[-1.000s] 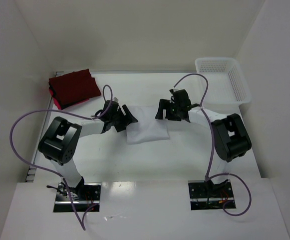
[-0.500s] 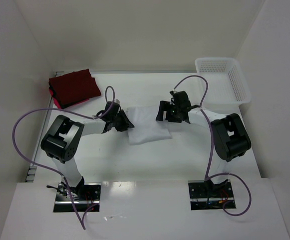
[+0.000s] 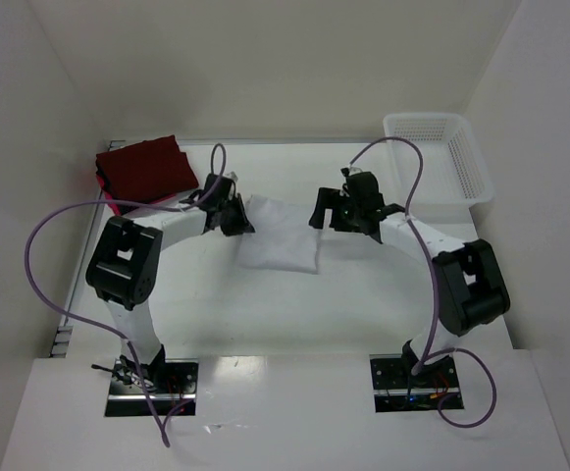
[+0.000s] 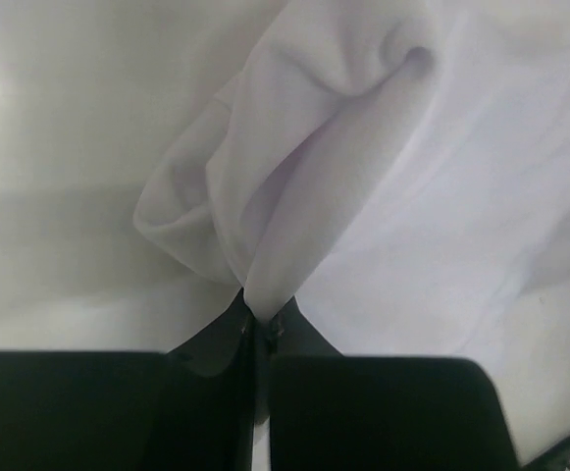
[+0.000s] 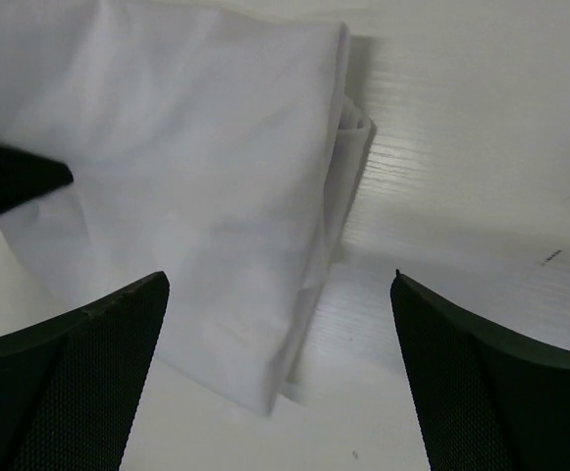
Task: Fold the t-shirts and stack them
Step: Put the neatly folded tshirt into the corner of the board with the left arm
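A folded white t-shirt [image 3: 283, 238] lies in the middle of the table. My left gripper [image 3: 239, 219] is shut on its left edge; in the left wrist view the cloth [image 4: 363, 147] bunches into a pinch between the closed fingertips of that gripper [image 4: 262, 319]. My right gripper [image 3: 330, 216] hovers open at the shirt's right edge. The right wrist view shows the layered edge of the shirt [image 5: 186, 177] below the wide gap of the right gripper [image 5: 279, 278], with nothing held. Folded dark red t-shirts [image 3: 145, 172] are stacked at the far left corner.
A white mesh basket [image 3: 440, 157] stands at the far right against the side wall. Purple cables arc over both arms. White walls enclose the table at the back and on both sides.
My left gripper has shut on the white shirt's left edge and moved back and left, dragging that edge with it. My right gripper has drifted slightly toward the back, still open.
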Robot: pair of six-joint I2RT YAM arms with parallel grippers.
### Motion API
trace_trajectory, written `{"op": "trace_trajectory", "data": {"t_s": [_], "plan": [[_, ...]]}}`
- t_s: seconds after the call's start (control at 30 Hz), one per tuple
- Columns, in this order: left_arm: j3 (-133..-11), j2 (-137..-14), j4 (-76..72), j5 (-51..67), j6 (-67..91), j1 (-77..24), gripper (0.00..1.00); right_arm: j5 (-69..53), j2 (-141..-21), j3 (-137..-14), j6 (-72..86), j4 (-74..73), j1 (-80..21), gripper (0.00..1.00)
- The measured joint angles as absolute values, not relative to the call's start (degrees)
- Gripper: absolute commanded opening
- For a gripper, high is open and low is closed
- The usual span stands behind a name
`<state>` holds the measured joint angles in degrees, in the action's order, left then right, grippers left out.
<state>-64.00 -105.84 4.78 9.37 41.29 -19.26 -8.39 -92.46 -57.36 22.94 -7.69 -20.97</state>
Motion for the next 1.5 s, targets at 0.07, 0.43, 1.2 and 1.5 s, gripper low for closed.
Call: {"op": "trace_trajectory", "data": {"t_s": [0.07,0.43,1.2,1.5], "plan": [[-69.61,-107.56,7.62,10.2,37.31,-16.96,0.0,-7.76,-89.67,-57.78,23.07,-8.88,-20.99,1.0],[-84.87,-114.35,18.2,13.49,23.94,-5.08,0.0,-4.59,-75.2,-63.55,23.16,-15.09,-20.73,1.0],[-111.84,-123.65,20.65,15.28,23.18,2.85,0.0,-1.97,-70.65,-64.18,22.83,-20.49,-20.73,1.0],[-114.75,-123.76,23.58,15.32,23.9,11.7,0.0,-2.28,-70.41,-64.17,23.1,-21.93,-20.73,1.0]]}}
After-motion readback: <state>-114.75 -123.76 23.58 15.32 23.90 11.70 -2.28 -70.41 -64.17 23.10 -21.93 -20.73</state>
